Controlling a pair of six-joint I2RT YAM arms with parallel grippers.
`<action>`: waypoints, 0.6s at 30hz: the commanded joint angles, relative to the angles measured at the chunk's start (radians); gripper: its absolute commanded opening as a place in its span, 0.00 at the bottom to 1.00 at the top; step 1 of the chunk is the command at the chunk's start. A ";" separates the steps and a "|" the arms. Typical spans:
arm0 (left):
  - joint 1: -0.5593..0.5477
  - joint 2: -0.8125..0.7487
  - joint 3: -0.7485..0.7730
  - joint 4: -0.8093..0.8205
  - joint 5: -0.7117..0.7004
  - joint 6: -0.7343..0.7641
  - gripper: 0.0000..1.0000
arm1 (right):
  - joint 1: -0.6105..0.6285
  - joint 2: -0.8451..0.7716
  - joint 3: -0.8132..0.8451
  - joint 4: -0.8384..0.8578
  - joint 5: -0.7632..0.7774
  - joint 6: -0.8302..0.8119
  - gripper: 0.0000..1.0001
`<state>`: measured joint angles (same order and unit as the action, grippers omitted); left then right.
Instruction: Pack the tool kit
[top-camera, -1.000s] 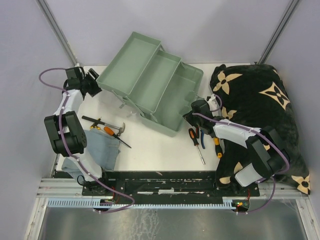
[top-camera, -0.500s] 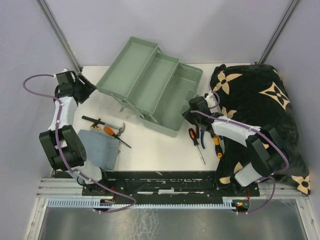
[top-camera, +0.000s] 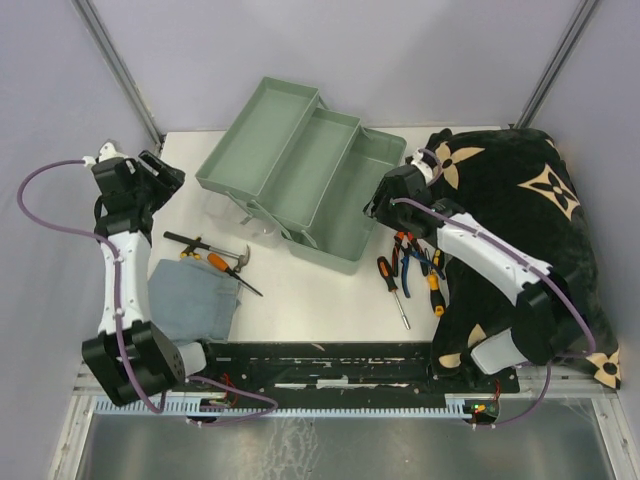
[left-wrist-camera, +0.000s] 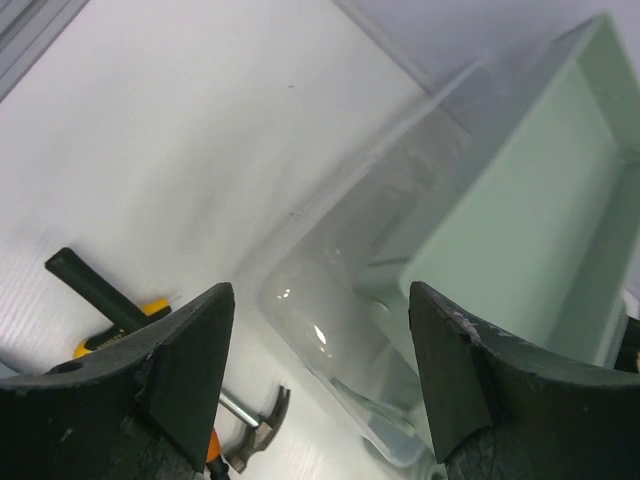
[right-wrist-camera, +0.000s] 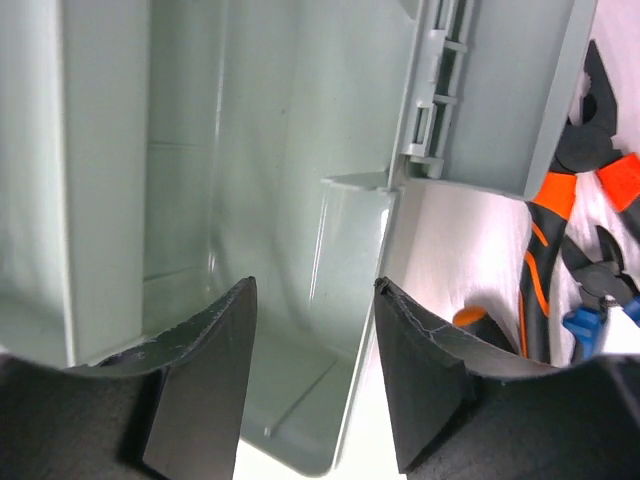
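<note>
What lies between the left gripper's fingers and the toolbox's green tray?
In the left wrist view, the open left gripper faces a strip of bare white table, then the translucent lid, lying right before the green tray.

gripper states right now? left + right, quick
Left gripper: open, holding nothing.
Right gripper: open, holding nothing.

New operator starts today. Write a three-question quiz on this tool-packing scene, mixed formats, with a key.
1. True or false: the toolbox trays already hold tools.
2. The hammer lies: A) in the toolbox B) by the cloth C) in a gripper.
3. Fill in: the left gripper and the right gripper are both ____.
Key: 1 false; 2 B; 3 open.
</note>
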<state>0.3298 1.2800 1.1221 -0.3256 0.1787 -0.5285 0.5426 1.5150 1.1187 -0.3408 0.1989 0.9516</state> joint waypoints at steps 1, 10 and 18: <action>0.001 -0.148 -0.033 0.065 0.127 0.028 0.77 | -0.001 -0.155 0.060 -0.124 0.004 -0.155 0.61; 0.000 -0.354 -0.185 0.028 0.240 -0.047 0.79 | -0.001 -0.418 -0.138 -0.255 0.047 -0.268 0.72; 0.001 -0.478 -0.247 -0.104 0.269 -0.007 0.78 | -0.001 -0.494 -0.296 -0.340 -0.087 -0.287 0.72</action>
<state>0.3298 0.8688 0.8936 -0.3744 0.4194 -0.5419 0.5426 1.0473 0.8707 -0.6270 0.1951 0.7013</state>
